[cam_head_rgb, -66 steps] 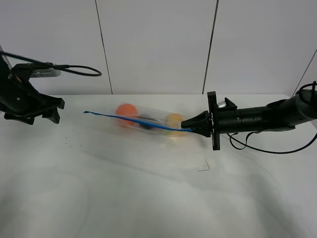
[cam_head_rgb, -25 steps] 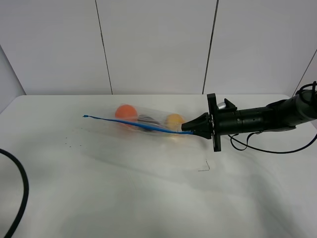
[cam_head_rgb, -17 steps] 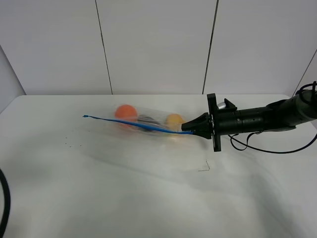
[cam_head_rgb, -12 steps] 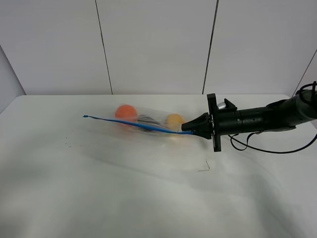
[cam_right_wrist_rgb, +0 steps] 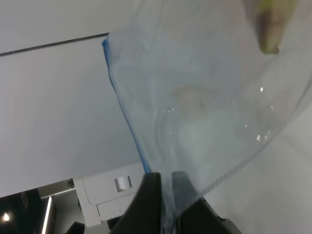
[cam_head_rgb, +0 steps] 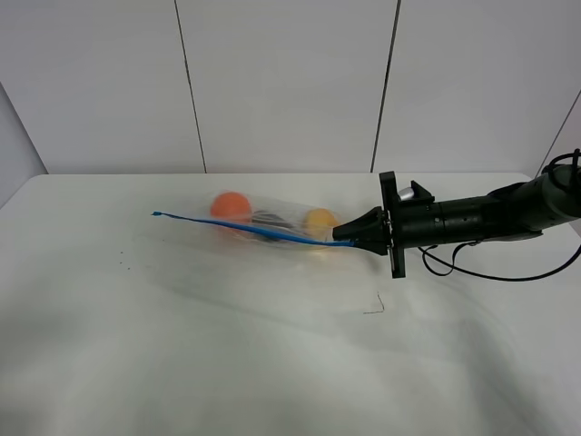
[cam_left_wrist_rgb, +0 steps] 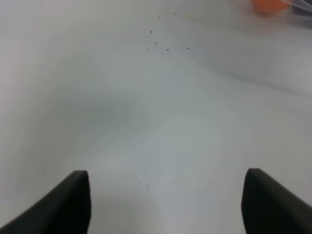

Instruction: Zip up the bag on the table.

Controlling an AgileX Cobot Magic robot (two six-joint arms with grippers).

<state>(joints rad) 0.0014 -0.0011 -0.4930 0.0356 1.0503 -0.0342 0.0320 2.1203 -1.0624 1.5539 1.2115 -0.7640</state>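
So the bag (cam_head_rgb: 272,227) is sitting toward the back middle of the table (cam_head_rgb: 227,363), lying lengthwise left to right, with its blue seal strip (cam_head_rgb: 245,225) running along the near upper edge from a free tip on the left all the way over to the right gripper (cam_head_rgb: 343,233). That right gripper comes in from the right side on a long black arm (cam_head_rgb: 481,218), held roughly level, and its jaws are clenched on the right end of the seal strip. In the right wrist view you can see the two fingers (cam_right_wrist_rgb: 148,204) pressed together with the clear plastic and the blue edge pinched between them, and the bag (cam_right_wrist_rgb: 195,97) fanning out away from the fingers. Through the plastic there's an orange ball-shaped fruit (cam_head_rgb: 231,205) at the left end, something dark (cam_head_rgb: 270,220) in the middle, and a yellow-orange one (cam_head_rgb: 320,220) closest to the gripper. The left gripper (cam_left_wrist_rgb: 165,204) isn't visible in the high view at all; its wrist camera shows the two dark fingertips (cam_left_wrist_rgb: 68,202) spread wide apart over bare white table, grasping nothing, with a few tiny dark specks (cam_left_wrist_rgb: 161,41) on the surface and a bit of orange (cam_left_wrist_rgb: 270,5) at the far edge of that view. There's also a small thin bit of wire or thread (cam_head_rgb: 375,306) lying on the table in front of the right gripper.
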